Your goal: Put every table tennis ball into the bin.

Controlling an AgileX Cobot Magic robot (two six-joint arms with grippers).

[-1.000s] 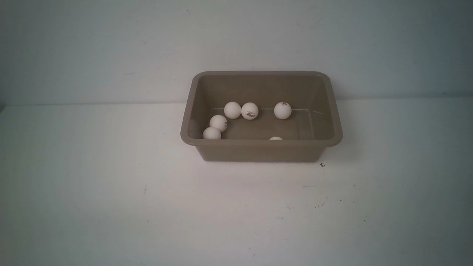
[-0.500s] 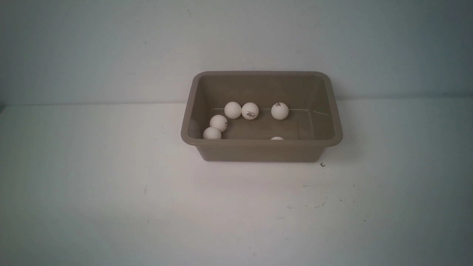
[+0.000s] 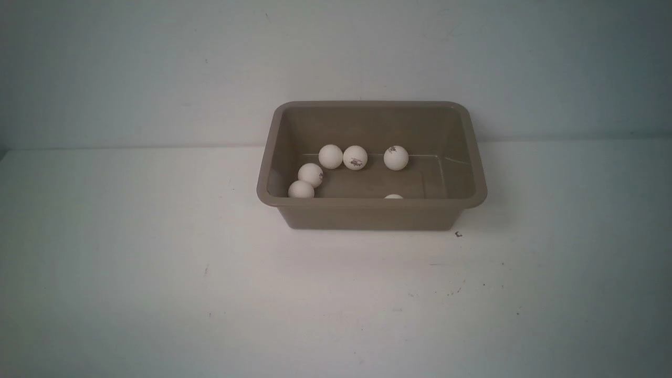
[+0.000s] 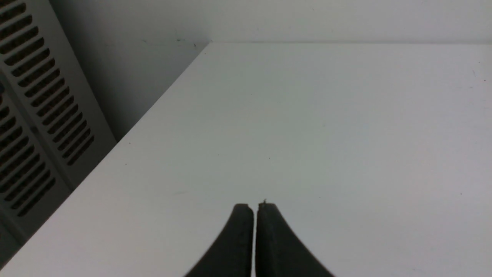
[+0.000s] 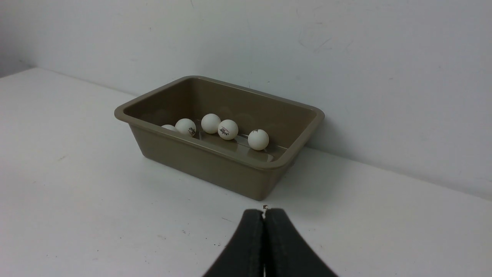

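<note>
The taupe bin (image 3: 371, 213) stands against the back wall, a little right of centre. Several cream-white table tennis balls lie inside it: a touching pair (image 3: 330, 156) by the far wall, one apart to their right (image 3: 396, 157), two (image 3: 310, 175) in the near-left corner, and one (image 3: 393, 197) half hidden behind the front rim. Neither arm shows in the front view. My right gripper (image 5: 264, 212) is shut and empty above the table, short of the bin (image 5: 215, 163). My left gripper (image 4: 254, 207) is shut and empty over bare table, with no ball or bin in its view.
The white table (image 3: 210, 294) ends at the pale back wall. The left wrist view shows the table's edge (image 4: 127, 138) and a grey louvred panel (image 4: 38, 115) beyond it. A tiny dark speck (image 3: 458, 234) lies by the bin's front right corner.
The lone ball at the back right of the bin has rolled slightly left and turned its logo. My left gripper has moved lower. Everything else is still.
</note>
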